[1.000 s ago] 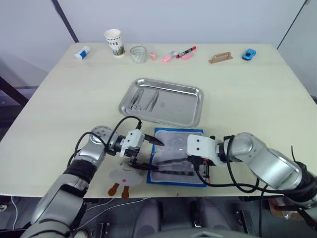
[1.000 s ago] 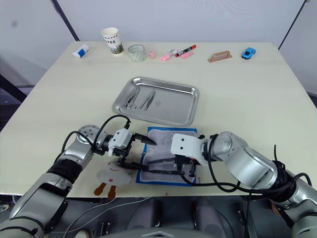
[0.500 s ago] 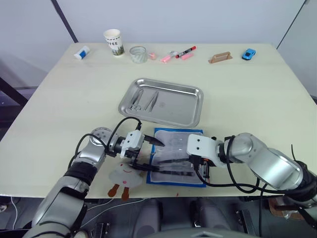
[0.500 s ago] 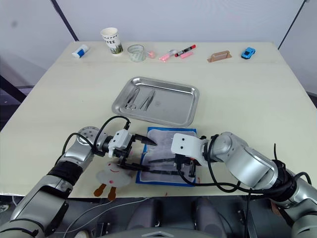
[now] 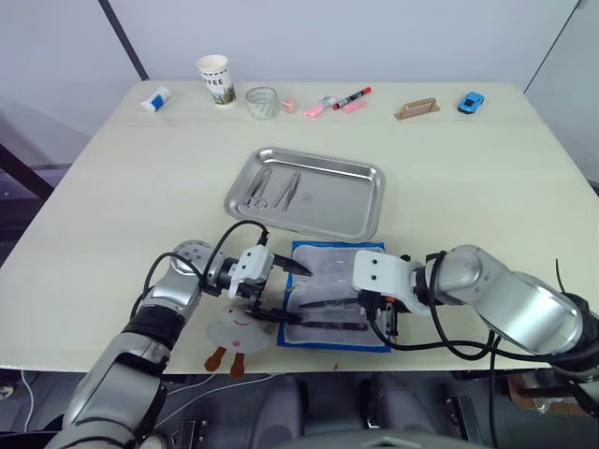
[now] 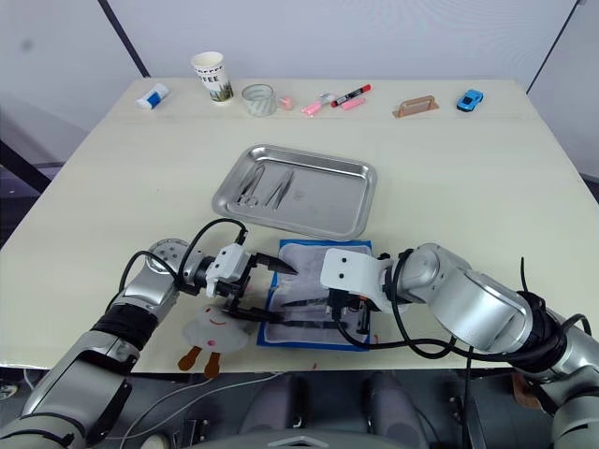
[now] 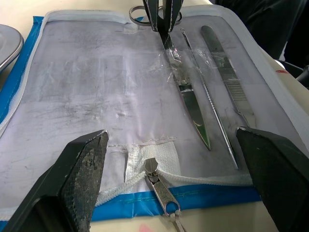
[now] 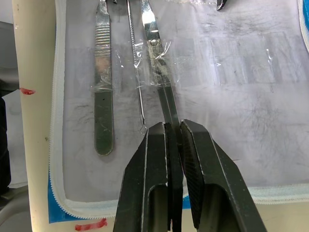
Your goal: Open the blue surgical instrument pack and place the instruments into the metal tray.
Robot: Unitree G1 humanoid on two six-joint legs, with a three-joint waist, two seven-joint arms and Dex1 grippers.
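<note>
A lab-like test room: bare pale table (image 5: 487, 178) against plain grey walls (image 5: 374, 37), props lined along it.

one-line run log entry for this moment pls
pack: blue surgical instrument pack open | right claw: shut on scissors | left claw: open at zipper edge | metal tray: holds some instruments
</note>
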